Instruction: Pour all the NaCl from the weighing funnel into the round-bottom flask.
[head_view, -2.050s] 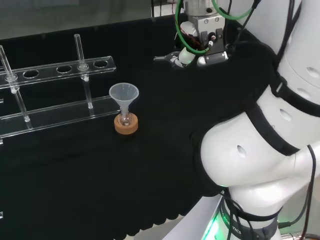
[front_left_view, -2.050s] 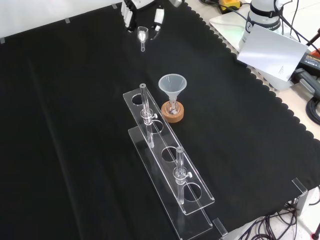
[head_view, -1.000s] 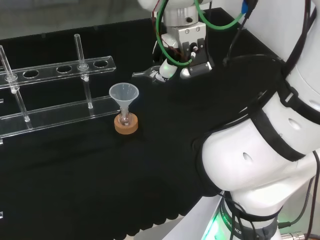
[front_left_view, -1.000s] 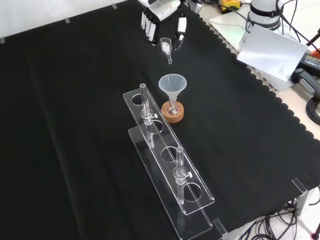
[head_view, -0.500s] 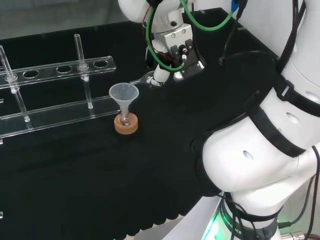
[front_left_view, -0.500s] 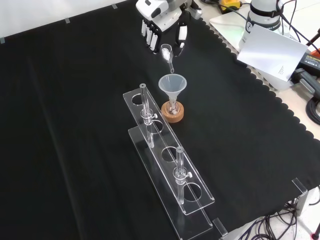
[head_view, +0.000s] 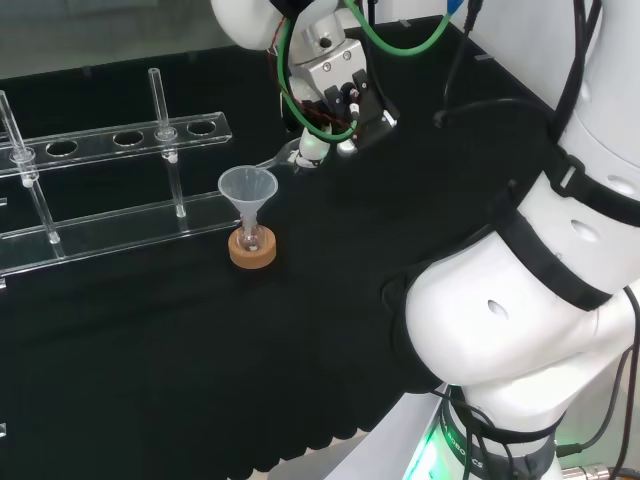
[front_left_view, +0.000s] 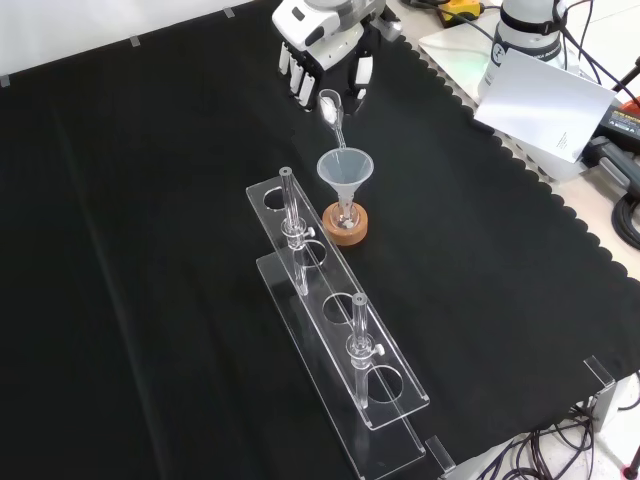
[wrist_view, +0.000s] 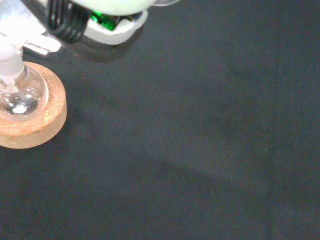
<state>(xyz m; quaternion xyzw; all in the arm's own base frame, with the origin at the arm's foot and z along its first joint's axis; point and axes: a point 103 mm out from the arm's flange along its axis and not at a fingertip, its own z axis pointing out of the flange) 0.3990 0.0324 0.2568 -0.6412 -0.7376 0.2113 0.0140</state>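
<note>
Closing in now, the hand (front_left_view: 322, 52) has swung across from the bench's far edge, as the front view shows it, and tipped over, fingers pinched round the small weighing funnel (front_left_view: 329, 104). Its spout, which was well short of the target a moment ago, now reaches the rim of the wide plastic funnel (front_left_view: 345, 168) sitting in the round-bottom flask (wrist_view: 19, 96). The flask rests on its cork ring (head_view: 252, 250), and in the wrist view only bright glints show at its bottom, so I'd say pouring has yet to begin.

Room is tight on one side: the clear tube rack (front_left_view: 335, 320) stands just beside the cork ring. The black cloth (front_left_view: 480, 250) on the other side lies open, well short of its scalloped edge, giving space to pull away.
</note>
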